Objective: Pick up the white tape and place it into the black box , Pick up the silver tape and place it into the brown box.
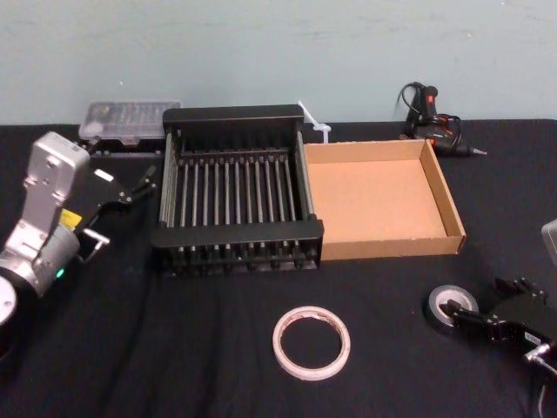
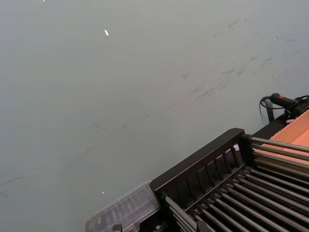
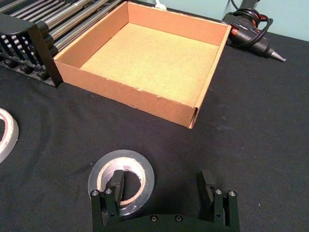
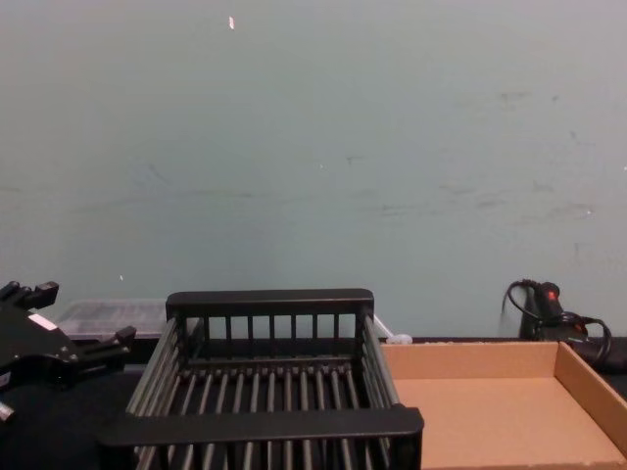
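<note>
The white tape (image 1: pixel 311 342) lies flat on the black cloth in front of the black box (image 1: pixel 233 114), and its edge shows in the right wrist view (image 3: pixel 7 133). The silver tape (image 1: pixel 449 306) (image 3: pixel 121 181) lies flat at the front right, in front of the brown box (image 1: pixel 396 246) (image 3: pixel 130 92). My right gripper (image 1: pixel 483 306) (image 3: pixel 161 191) is open and low at the silver tape. One finger (image 3: pixel 116 186) sits over the roll's hole; the other stands outside it. My left gripper (image 1: pixel 130 187) (image 4: pixel 69 328) hangs open beside the black box's left wall, holding nothing.
A clear plastic case (image 1: pixel 129 122) sits behind the black box at the back left. A black glue gun (image 1: pixel 435 117) (image 3: pixel 253 34) lies behind the brown box, and a small white item (image 1: pixel 313 129) lies between the boxes at the back. Both boxes are empty.
</note>
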Controlling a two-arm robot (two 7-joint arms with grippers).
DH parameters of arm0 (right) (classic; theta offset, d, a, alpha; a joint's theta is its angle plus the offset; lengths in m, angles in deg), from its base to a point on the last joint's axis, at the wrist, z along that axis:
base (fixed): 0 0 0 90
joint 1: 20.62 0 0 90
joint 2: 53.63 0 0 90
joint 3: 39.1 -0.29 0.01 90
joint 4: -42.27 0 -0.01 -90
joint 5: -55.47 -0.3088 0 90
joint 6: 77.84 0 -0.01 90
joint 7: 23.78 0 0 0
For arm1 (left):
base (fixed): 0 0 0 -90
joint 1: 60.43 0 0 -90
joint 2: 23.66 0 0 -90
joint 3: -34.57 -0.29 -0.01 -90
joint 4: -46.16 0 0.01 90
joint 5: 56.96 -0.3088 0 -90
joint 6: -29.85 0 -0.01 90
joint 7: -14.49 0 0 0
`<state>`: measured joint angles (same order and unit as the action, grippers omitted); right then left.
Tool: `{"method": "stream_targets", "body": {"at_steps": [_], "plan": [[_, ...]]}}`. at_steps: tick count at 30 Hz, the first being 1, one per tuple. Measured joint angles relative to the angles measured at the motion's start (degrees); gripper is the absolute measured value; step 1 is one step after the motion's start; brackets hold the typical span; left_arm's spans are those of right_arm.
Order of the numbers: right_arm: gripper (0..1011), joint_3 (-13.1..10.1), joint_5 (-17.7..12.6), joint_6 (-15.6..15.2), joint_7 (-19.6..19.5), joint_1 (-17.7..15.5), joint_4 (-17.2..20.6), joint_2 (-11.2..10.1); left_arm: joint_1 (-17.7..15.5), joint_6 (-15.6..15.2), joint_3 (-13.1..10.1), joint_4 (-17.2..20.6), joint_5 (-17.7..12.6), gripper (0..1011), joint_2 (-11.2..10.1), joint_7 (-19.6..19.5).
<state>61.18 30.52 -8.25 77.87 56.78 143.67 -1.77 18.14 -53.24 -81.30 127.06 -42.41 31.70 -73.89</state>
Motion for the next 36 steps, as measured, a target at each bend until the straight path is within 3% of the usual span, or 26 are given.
{"method": "stream_targets", "body": {"at_steps": [36], "plan": [[763, -0.69, 0.35, 0.12, 0.29, -0.50, 0.20, 0.33, 0.00, 0.00, 0.00, 0.00, 0.00, 1001, 0.00, 0.00]]}}
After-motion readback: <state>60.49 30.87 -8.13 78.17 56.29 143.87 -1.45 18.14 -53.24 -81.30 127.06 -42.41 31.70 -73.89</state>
